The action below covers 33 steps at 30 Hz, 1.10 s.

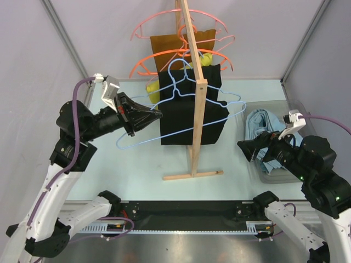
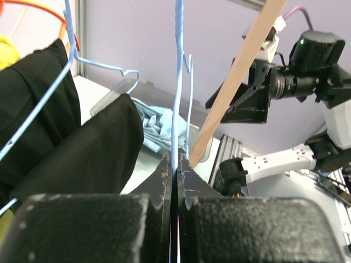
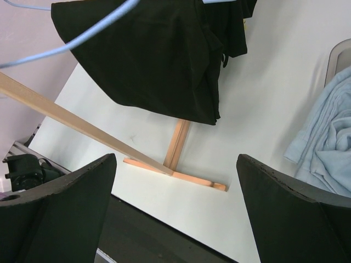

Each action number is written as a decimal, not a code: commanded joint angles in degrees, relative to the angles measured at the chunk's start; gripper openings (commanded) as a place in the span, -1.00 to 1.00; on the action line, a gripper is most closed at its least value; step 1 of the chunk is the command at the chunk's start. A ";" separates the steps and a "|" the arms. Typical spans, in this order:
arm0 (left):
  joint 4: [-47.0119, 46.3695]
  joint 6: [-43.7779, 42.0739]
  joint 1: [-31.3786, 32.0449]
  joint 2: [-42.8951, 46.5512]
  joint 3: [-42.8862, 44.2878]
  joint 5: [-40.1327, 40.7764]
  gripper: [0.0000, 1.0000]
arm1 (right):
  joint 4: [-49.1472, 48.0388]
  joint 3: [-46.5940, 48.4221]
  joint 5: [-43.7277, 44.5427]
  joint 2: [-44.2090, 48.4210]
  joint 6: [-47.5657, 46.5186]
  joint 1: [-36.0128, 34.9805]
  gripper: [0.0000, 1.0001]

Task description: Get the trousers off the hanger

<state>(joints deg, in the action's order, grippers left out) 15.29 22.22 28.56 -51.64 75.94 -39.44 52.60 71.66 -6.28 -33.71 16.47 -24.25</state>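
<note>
The light-blue wire hanger (image 1: 140, 143) hangs bare on the wooden rack (image 1: 196, 126), in front of a black garment (image 1: 181, 123). My left gripper (image 1: 159, 115) is shut on the hanger's wire; in the left wrist view the wire (image 2: 177, 109) rises straight out of the closed tips of that gripper (image 2: 175, 164). The sky-blue trousers (image 1: 262, 121) lie bunched in a clear bin (image 1: 293, 105) at the right, off the hanger; they also show in the right wrist view (image 3: 329, 142). My right gripper (image 1: 245, 150) is open and empty beside the bin, its jaws wide apart in its own wrist view (image 3: 175, 181).
Orange hangers (image 1: 164, 57), pink hangers (image 1: 159, 24), a brown garment (image 1: 167, 44) and something yellow (image 1: 205, 59) hang further back on the rack. The rack's foot (image 1: 192, 175) lies on the table between the arms. Walls close the back and sides.
</note>
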 commanded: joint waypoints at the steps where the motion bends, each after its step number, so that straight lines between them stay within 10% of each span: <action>1: -6.14 4.23 -1.14 1.01 -0.97 -1.86 -1.00 | -0.04 0.85 0.66 0.84 0.49 0.17 0.94; 33: -15.73 9.87 -1.13 -4.26 -10.11 -13.82 -1.00 | 1.72 -1.87 2.07 3.83 1.20 0.08 0.95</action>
<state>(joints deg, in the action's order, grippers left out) -1.06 34.35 27.70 -55.44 65.36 -50.35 54.08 69.87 -4.91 -30.76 16.95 -24.25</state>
